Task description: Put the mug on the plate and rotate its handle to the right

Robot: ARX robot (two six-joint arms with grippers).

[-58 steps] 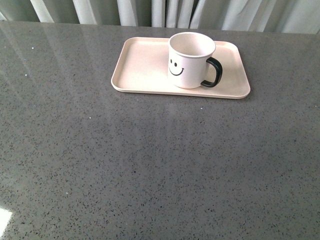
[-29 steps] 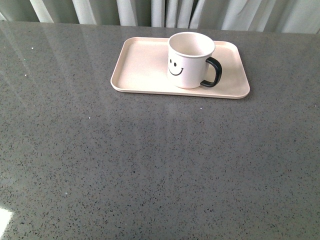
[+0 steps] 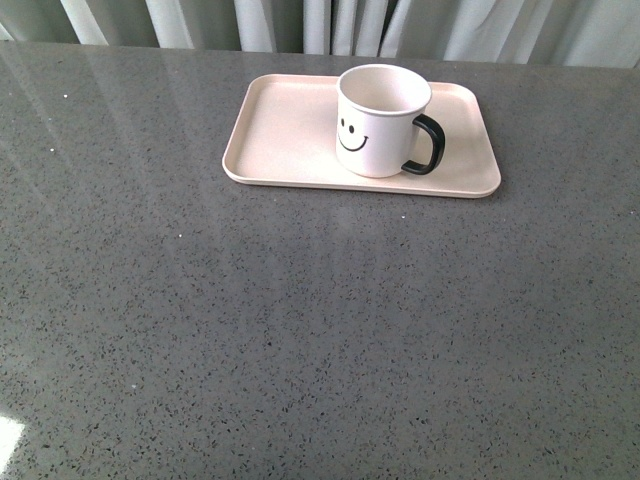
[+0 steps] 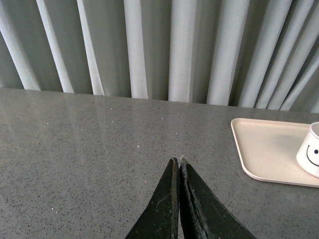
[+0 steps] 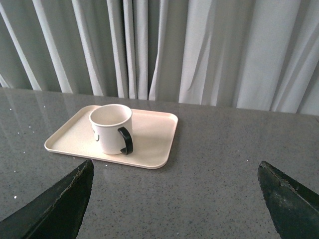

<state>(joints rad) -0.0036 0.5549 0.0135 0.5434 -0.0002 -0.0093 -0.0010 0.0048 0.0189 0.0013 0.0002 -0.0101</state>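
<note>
The cream-white mug [image 3: 380, 120] with a black smiley face stands upright on the pale pink plate [image 3: 285, 135] at the far middle of the table. Its black handle [image 3: 427, 146] points to the right in the front view. Neither arm shows in the front view. In the right wrist view the mug [image 5: 110, 129] and plate [image 5: 154, 132] lie ahead of my right gripper [image 5: 175, 172], which is open and holds nothing. My left gripper [image 4: 178, 160] is shut on nothing, over bare table, with the plate [image 4: 264, 147] and an edge of the mug [image 4: 310, 149] off to one side.
The table is a dark grey speckled stone top [image 3: 300, 330]. Pale curtains [image 3: 330, 22] hang right behind its far edge, close to the plate. A bright light patch [image 3: 8, 440] sits at the near left corner.
</note>
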